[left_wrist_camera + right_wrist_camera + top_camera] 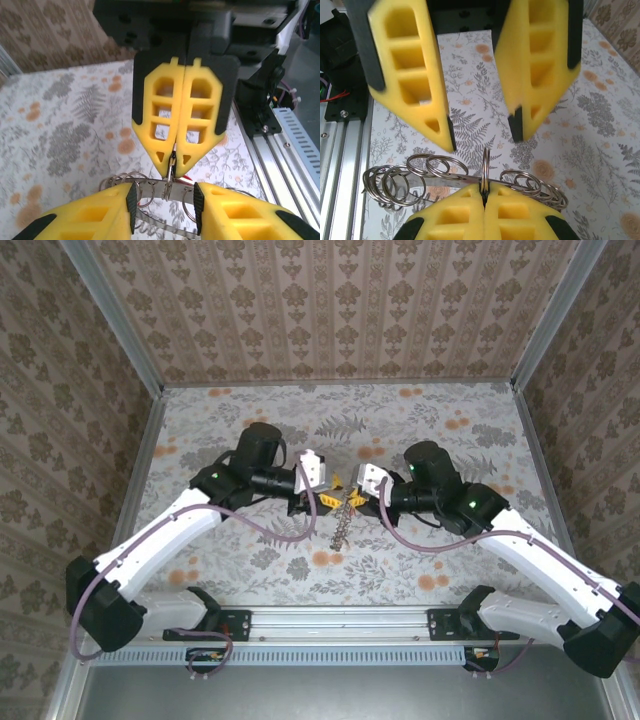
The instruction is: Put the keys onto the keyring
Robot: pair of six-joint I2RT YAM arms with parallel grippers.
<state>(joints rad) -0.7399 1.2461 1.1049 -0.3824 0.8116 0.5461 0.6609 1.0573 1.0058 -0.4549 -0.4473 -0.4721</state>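
**Right wrist view: right gripper (484, 195) clamped on keyring (437, 167), left gripper (484, 142) apart**

Both yellow fingers of the right gripper are pressed flat together with no gap. They nip one silvery wire loop edge-on at the tips, and the loop stands upright just above them.

The loop is part of the keyring, which reads as a thin metal strip strung with many silvery wire loops. The loops fan out on both sides of the grip. The bigger bunch sits on the side toward the aluminium rail (345, 150), the smaller bunch on the other side.

The left gripper faces it tip to tip with its fingers spread, and floral table shows through the gap. The upright loop points up into that gap. Can't tell whether it touches either finger.

Left wrist view, from the opposite side:
- The left gripper's own fingers are at the bottom of frame, apart.
- The strip and loops lie across the space between them; pad contact is unclear.
- The right gripper is straight ahead, closed, with thin metal caught at its very tips.

Top external:
- Both arms reach in from the near edge and meet nose to nose over the middle of the table (230, 420).
- The keyring hangs from the right gripper as a short beaded-looking strand, running toward the near edge.
- Can't tell whether its lower end touches the surface.
- Patterned wall panels (330, 300) enclose the table on the left, back and right.
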